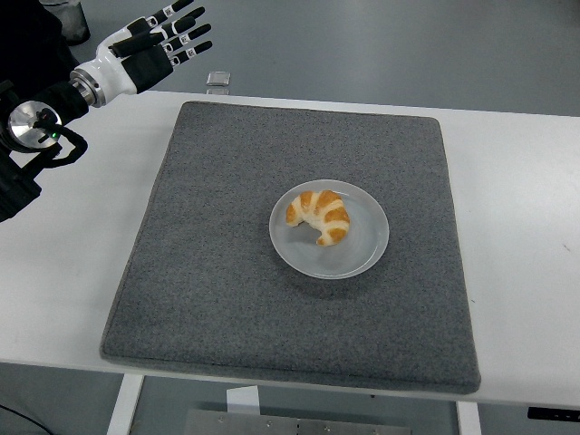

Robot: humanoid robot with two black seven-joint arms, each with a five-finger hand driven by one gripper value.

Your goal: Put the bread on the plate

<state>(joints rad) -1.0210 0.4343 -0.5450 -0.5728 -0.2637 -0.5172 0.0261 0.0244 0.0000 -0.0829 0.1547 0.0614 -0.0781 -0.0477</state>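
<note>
bread (319, 217) lying on the plate (358, 256), a little left of its middle, near the centre of the frame. plate resting on the grey mat (217, 272), mat spread over the white table (526, 227). left hand (145, 47) raised at the upper left, well apart from the plate, fingers spread and holding nothing. small clear object (217, 81) at the table's far edge, just right of the hand.

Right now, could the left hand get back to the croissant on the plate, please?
Probably yes: the left hand is open at the far left corner, and nothing stands between it and the croissant.
</note>
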